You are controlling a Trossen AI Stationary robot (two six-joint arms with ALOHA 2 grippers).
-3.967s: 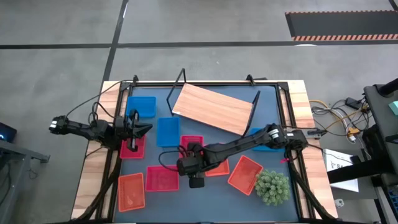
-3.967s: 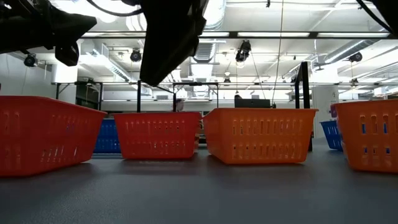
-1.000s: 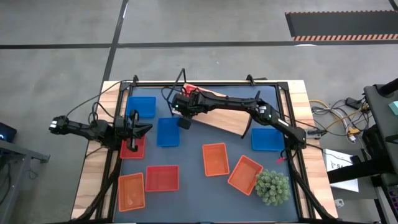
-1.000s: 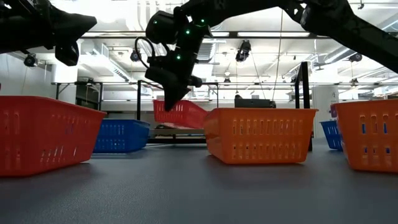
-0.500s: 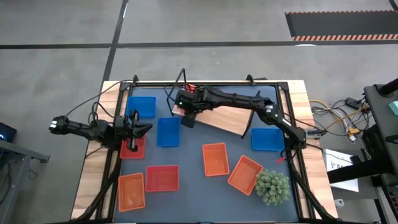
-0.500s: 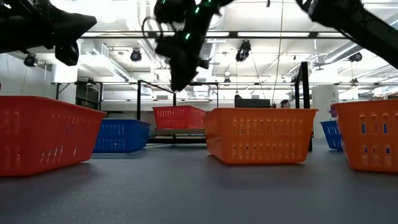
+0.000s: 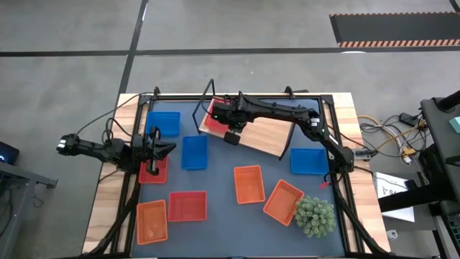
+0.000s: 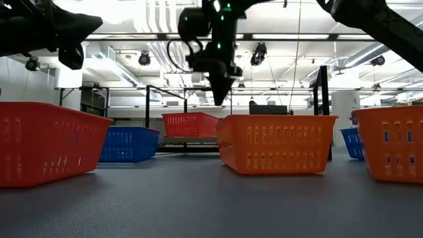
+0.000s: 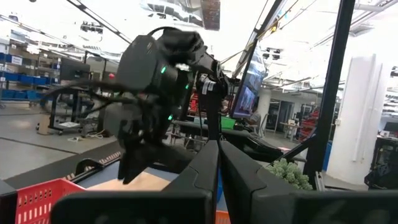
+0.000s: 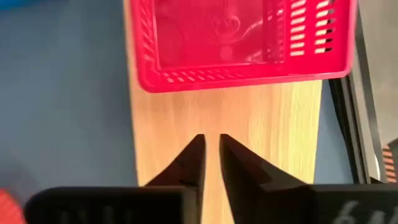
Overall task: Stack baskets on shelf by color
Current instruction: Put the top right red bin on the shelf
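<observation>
The right gripper (image 7: pixel 231 134) was held out over the shelf (image 7: pixel 262 133), above the bare wood just beside a red basket (image 7: pixel 218 112) that sat flat on the shelf's left end. Nothing was gripped, and in the right wrist view the gripper (image 10: pixel 210 144) fingers were only a narrow slit apart, with the red basket (image 10: pixel 239 42) and the shelf (image 10: pixel 236 130) board seen right past them. In the low view that basket (image 8: pixel 190 124) was seen sitting level, above the worktop, with the right gripper (image 8: pixel 219 92) hung up over it a bit to the side.

The shelf itself was set at an angle across the back of the worktop (image 7: pixel 215 183).

The left gripper (image 7: pixel 162 147) was parked at the left side, over a second red basket (image 7: pixel 153 170). Its fingers (image 9: pixel 199 171) were pressed nearly together in its own wrist view, holding nothing.

The rest of the baskets were spread over the worktop:
- 3 blue ones (1 at the back left (image 7: pixel 163 123), 1 near the middle (image 7: pixel 194 152), 1 at the right (image 7: pixel 310 160))
- 3 orange ones (image 7: pixel 249 184) (image 7: pixel 282 202) (image 7: pixel 152 221)
- another red one (image 7: pixel 187 206) at the front left

A green spiky plant (image 7: pixel 315 216) was sat at the front right corner.
</observation>
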